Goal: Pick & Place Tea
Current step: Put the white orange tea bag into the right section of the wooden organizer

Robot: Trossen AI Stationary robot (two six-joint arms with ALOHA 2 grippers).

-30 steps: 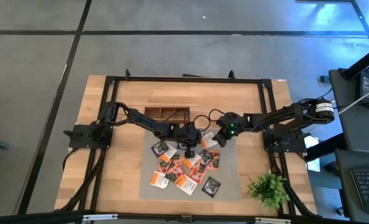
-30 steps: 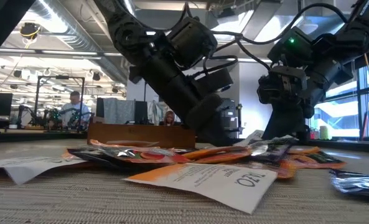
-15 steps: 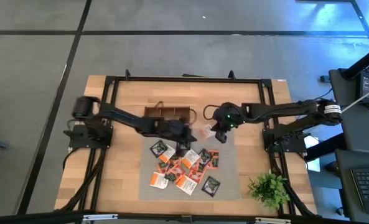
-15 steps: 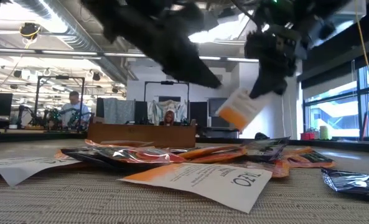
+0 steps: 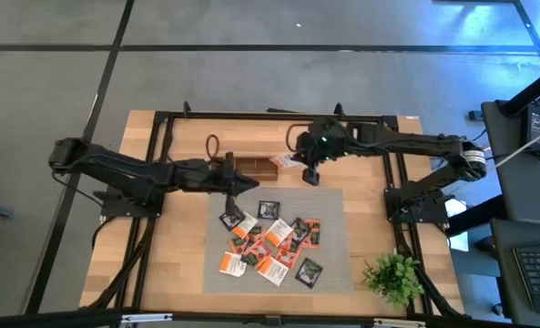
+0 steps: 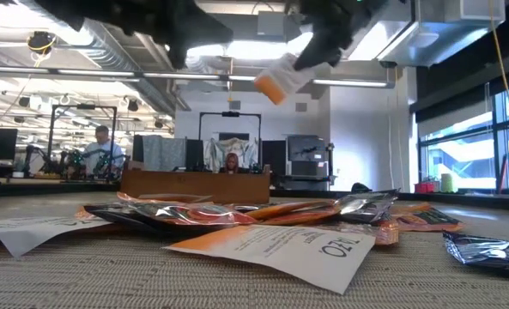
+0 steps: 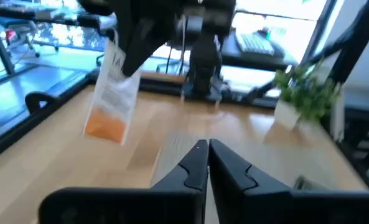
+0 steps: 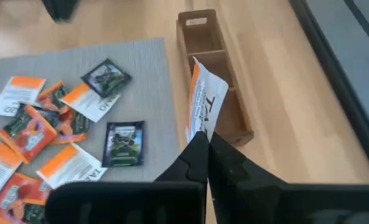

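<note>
Carrying white-and-orange tea sachet point(image 8: 204, 102) pinched in right gripper point(image 5: 308, 173), upper centre, over wooden tray point(image 5: 251, 166) for drop-off | left gripper point(image 5: 249, 185) pressed together, empty, waiting beside tray | other sachets point(image 5: 271, 241) on mat, lower centre.

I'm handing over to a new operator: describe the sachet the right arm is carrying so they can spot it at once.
Find the long wooden tray at the back of the table; the right gripper hangs by the tray's right end. Pinched in its shut fingers is a white sachet with an orange end, dangling in the air. It is the only sachet off the grey mat; the others lie flat in a scatter there.
</note>
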